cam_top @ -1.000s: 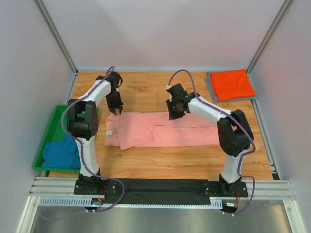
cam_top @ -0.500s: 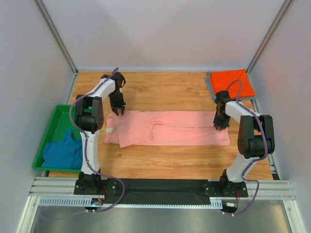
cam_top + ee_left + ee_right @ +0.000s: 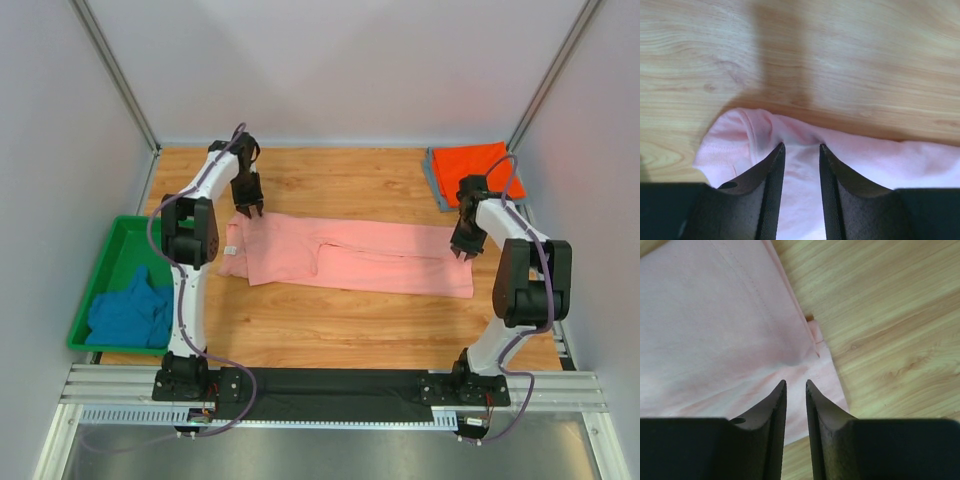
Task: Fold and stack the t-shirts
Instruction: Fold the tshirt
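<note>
From above, the salmon-pink t-shirt (image 3: pixel 350 258) lies stretched out flat across the middle of the wooden counter (image 3: pixel 330 325). The left hand (image 3: pixel 247 210) is down on its far left corner and the right hand (image 3: pixel 463 252) at about the middle of its right end. An orange-red t-shirt (image 3: pixel 480 170) sits folded on a grey one (image 3: pixel 436 187) in the far right corner. A teal-blue t-shirt (image 3: pixel 128 312) lies crumpled in the green bin (image 3: pixel 115 245) (at the counter's left edge).

At the left wrist, the left hand (image 3: pixel 801 146) is part open over a raised fold of pink cloth (image 3: pixel 865 160), which casts a shadow on the wood beyond.

At the right wrist, the right hand (image 3: pixel 795 382) has its fingers nearly together, over the shirt's end. The cloth lies smooth at the fingertips.
</note>
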